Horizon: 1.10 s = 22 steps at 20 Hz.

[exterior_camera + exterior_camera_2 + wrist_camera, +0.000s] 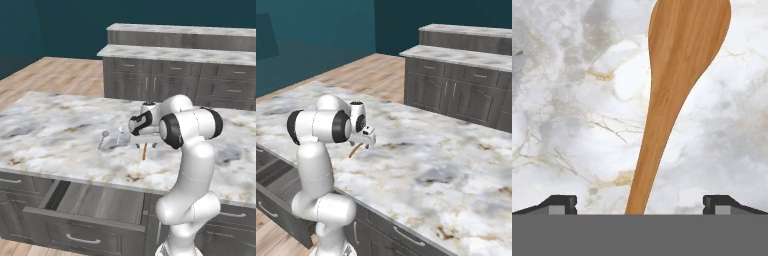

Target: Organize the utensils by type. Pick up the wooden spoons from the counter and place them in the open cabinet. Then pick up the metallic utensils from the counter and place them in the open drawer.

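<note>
One of the wooden spoons (679, 75) lies flat on the marble counter (572, 110), its orange-brown bowl far from the hand and its handle running back between the fingers. My gripper (640, 204) hovers just above it, open, a fingertip (559, 202) on each side of the handle and touching nothing. From the base views the hand (145, 135) points down at the counter (50, 125) with the spoon's handle (144, 151) poking out below. Small silver metallic utensils (112, 139) lie just left of the hand. Below the counter's front edge is the open drawer (100, 202). The open cabinet is out of view.
A second run of grey base units with marble tops (175, 55) stands at the back, across a strip of wooden floor (60, 75). The counter (446, 165) stretches wide and bare to the right of the arm. The drawer's front (80, 232) juts out to the left of the arm's base.
</note>
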Tool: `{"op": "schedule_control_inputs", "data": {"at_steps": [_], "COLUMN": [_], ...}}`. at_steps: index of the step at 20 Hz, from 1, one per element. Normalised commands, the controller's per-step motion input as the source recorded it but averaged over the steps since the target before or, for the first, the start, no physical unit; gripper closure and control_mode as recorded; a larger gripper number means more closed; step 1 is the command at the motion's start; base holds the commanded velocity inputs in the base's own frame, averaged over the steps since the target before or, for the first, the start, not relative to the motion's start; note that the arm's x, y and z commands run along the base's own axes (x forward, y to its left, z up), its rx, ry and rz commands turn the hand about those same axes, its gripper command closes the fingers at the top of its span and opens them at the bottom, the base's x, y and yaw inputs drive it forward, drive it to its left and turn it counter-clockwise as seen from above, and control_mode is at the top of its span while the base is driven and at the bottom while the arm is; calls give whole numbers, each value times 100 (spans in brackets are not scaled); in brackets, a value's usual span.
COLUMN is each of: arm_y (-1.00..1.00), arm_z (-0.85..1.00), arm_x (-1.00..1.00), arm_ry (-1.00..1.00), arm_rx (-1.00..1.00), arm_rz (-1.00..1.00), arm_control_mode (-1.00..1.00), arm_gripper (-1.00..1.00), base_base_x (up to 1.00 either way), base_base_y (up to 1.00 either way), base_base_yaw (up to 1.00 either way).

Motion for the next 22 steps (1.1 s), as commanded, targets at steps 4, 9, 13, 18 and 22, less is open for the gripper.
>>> {"op": "schedule_control_inputs", "data": {"at_steps": [4, 9, 13, 18, 22], "arm_y": [0, 0, 0, 0, 0], "arm_z": [-2, -11, -27, -24, -17], "arm_x": [32, 28, 15, 1, 0], "arm_ry": [-4, -1, -1, -2, -3], "arm_rx": [0, 0, 0, 0, 0], "arm_rz": [0, 0, 0, 0, 0], "arm_control_mode": [-100, -100, -100, -100, -100], "arm_gripper": [-100, -100, -100, -100, 100], "base_base_x": [0, 0, 0, 0, 0], "base_base_y": [0, 0, 0, 0, 0], "base_base_yaw": [0, 0, 0, 0, 0]}}
